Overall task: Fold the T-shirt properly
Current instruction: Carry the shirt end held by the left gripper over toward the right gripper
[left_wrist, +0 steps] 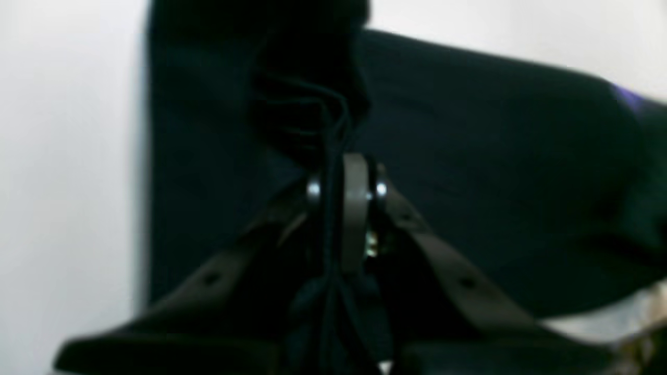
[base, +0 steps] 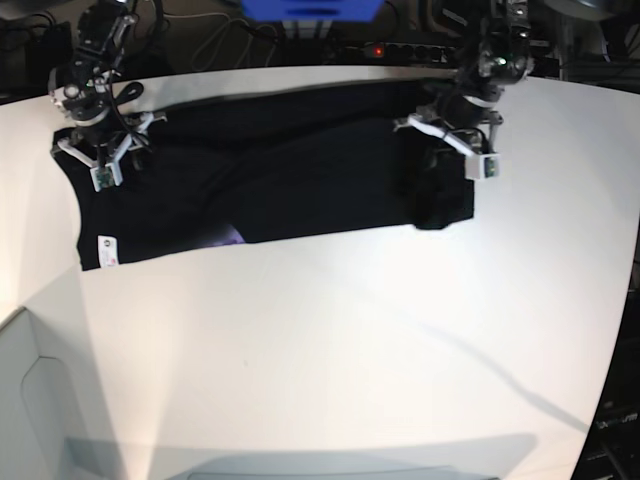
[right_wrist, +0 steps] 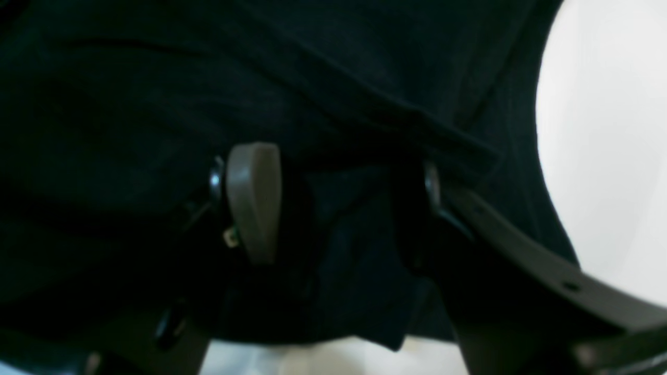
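Observation:
The black T-shirt (base: 300, 170) lies spread across the far part of the white table (base: 350, 340), with a bit of purple print (base: 228, 236) at its near edge. My left gripper (base: 450, 150) is over the shirt's right end. In the left wrist view the left gripper (left_wrist: 344, 192) is shut on a thin pinch of the T-shirt (left_wrist: 495, 182), which rises in a bunch above the fingers. My right gripper (base: 100, 150) stands at the shirt's left end. In the right wrist view the right gripper (right_wrist: 338, 192) has its fingers (right_wrist: 252, 203) wide apart, with the T-shirt (right_wrist: 130, 104) fabric between and behind them.
A blue box (base: 310, 8), cables and a power strip (base: 400, 48) sit behind the table's far edge. A white label (base: 108, 250) shows on the shirt's near left corner. A white panel (base: 30, 400) stands at the table's near left.

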### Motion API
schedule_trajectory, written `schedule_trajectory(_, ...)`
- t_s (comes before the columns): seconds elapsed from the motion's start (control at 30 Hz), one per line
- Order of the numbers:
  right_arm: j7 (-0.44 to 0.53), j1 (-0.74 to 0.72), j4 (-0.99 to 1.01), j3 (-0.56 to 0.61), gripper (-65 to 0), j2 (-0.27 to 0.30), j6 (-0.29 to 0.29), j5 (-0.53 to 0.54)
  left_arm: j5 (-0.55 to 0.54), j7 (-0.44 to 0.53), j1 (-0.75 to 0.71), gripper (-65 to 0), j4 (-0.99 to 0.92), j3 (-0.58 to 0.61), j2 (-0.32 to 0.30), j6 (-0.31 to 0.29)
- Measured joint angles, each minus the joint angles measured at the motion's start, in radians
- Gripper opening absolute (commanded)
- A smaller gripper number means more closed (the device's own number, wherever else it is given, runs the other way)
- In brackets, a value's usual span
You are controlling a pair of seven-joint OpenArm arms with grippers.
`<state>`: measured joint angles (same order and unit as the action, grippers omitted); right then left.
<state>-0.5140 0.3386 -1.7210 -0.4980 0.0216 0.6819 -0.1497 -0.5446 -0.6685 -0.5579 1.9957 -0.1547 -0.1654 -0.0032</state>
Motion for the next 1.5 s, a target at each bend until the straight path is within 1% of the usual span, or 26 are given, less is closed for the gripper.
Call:
schedule_trajectory(0.1, 0.000, -0.002, 0.000, 0.000, -30.7, 0.000, 0.000, 0.000, 0.002, 0.013, 0.027, -65.0, 0.000, 0.092, -0.005, 0.001)
schedule_trajectory(0.3, 0.002, -0.003, 0.000, 0.000, -30.7, 0.000, 0.000, 0.000, 0.001, 0.002, 0.142, -65.0, -0.003, 0.302, -0.070, 0.004)
schedule_trajectory(0.4, -0.003, -0.008, 0.000, 0.000, -30.7, 0.000, 0.001, 0.000, 0.000, 0.006, 0.205, -65.0, -0.019, 0.402, -0.089, 0.008)
schedule_trajectory(0.67, -0.009, -0.019, 0.003, 0.000, -30.7, 0.000, 0.001, -0.003, 0.003, 0.003, 0.341, -65.0, -0.142, 0.598, -0.086, 0.011)
schedule_trajectory(0.83, -0.009, -0.019, 0.003, 0.000, -30.7, 0.000, 0.001, -0.003, 0.003, 0.006, 0.407, -65.0, -0.213, 0.689, -0.087, 0.011)
schedule_trajectory(1.1, -0.008, -0.020, 0.003, 0.002, -30.7, 0.000, 0.001, -0.003, 0.009, 0.002, 0.441, -65.0, -0.267, 0.708, -0.032, 0.012)
schedule_trajectory(1.17, -0.008, -0.019, 0.003, 0.002, -30.7, 0.001, 0.001, -0.003, 0.039, 0.000, 0.455, -65.0, -0.268, 0.714, -0.023, 0.012)
schedule_trajectory(1.37, -0.008, -0.020, 0.003, 0.002, -30.7, 0.000, 0.001, -0.003, 0.172, 0.003, 0.455, -65.0, -0.268, 0.713, 0.041, 0.012)
schedule_trajectory(1.5, -0.008, -0.021, 0.003, 0.002, -30.7, 0.001, 0.001, -0.003, 0.205, -0.001, 0.460, -65.0, -0.268, 0.713, 0.079, 0.012)
